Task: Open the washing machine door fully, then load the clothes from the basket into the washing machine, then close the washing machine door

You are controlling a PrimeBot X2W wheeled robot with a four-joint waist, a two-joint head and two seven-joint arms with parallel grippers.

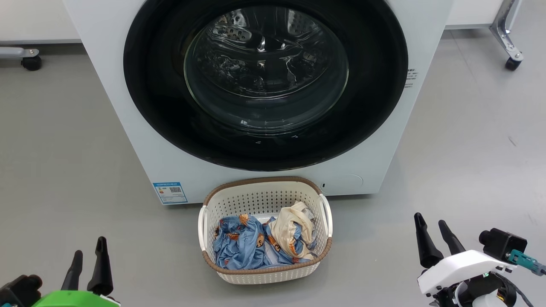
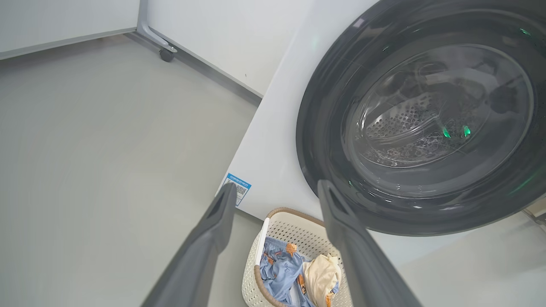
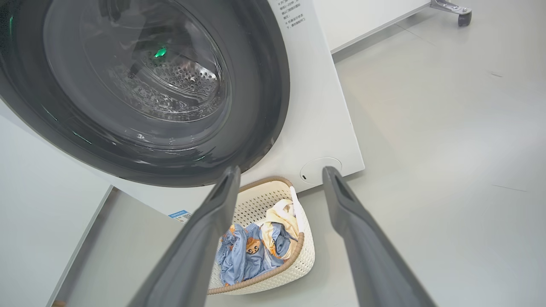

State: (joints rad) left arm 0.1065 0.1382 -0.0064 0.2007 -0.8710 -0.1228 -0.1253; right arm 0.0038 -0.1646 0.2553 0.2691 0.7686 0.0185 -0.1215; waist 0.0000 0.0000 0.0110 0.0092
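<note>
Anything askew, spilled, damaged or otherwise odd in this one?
Nothing stands out. The door sits shut and flush, the basket stands upright before the washing machine, clothes heaped inside, none spilled. The left pincer and the right pincer are open and empty.

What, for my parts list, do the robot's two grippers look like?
Both have two long, dark, tapered fingers. The left gripper has a green body; the right gripper has a white one, carrying a black camera with a teal plug.

Dark tapered jaws, white right casing (image 1: 463, 262), left casing (image 1: 74, 298) apparently green.
</note>
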